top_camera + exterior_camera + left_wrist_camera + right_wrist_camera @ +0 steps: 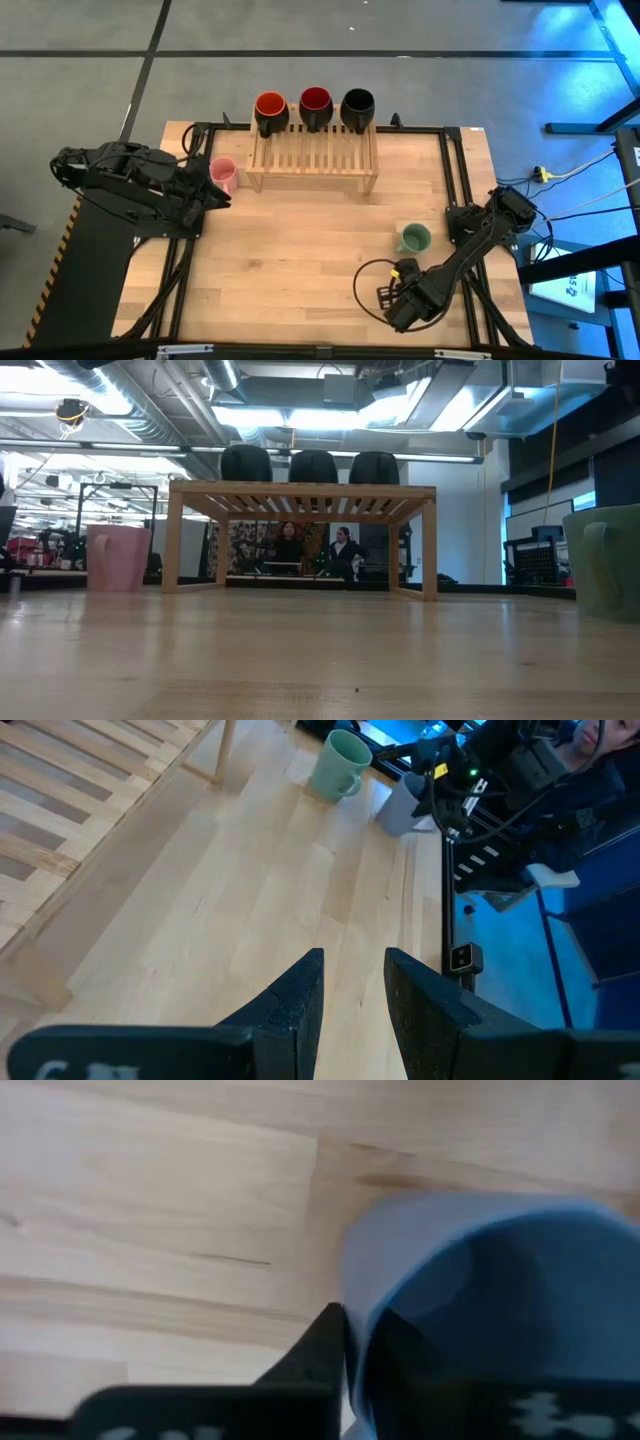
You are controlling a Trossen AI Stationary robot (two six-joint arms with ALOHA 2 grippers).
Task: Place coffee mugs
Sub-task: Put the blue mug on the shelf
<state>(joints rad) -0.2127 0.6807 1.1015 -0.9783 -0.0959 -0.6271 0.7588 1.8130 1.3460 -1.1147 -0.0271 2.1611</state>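
On top of the wooden rack (313,152) stand the orange mug (270,108), the dark red mug (315,103) and the black mug (357,104). The pink mug (222,175) stands on the table by the rack's left end, and my part-open left gripper (213,196) is well above the table, touching nothing. The green mug (412,238) stands upright on the table right of centre. My right gripper (400,295) is low near the table's near right corner, shut on the lavender mug (400,806), which the arm hides in the high view. My right gripper holds the lavender mug by its rim (352,1285). The wall stands between the two fingers, one finger (318,1348) outside and the other inside the hollow. The mug is close over the table; whether it is lifted clear I cannot tell.
The rack stands on legs with open room under it (300,575). A black frame (455,180) runs along the table's sides. A cable loop (368,285) lies by the right gripper. People show in the room behind the table (340,550). Bare wood lies mid-table (300,250).
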